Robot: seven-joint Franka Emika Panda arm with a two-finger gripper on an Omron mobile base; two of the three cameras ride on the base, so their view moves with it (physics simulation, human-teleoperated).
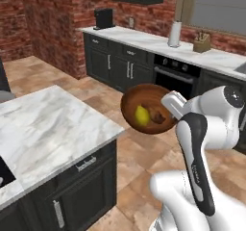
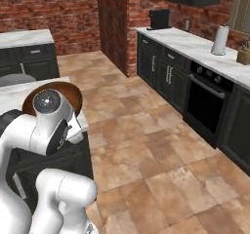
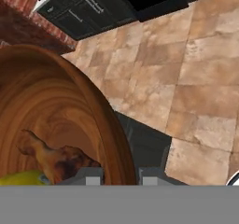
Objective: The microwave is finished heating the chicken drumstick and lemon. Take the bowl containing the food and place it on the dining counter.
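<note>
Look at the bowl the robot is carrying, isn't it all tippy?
Yes. The bowl is tilted steeply toward the camera, held by its rim in the shut gripper out over the floor, beside the dining counter. The lemon and chicken drumstick sit low inside it. Nothing has spilled.

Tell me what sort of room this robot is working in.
A home kitchen, rendered. A built-in oven sits under a marble counter along a brick wall, with dark cabinets below and a marble island nearby.
</note>
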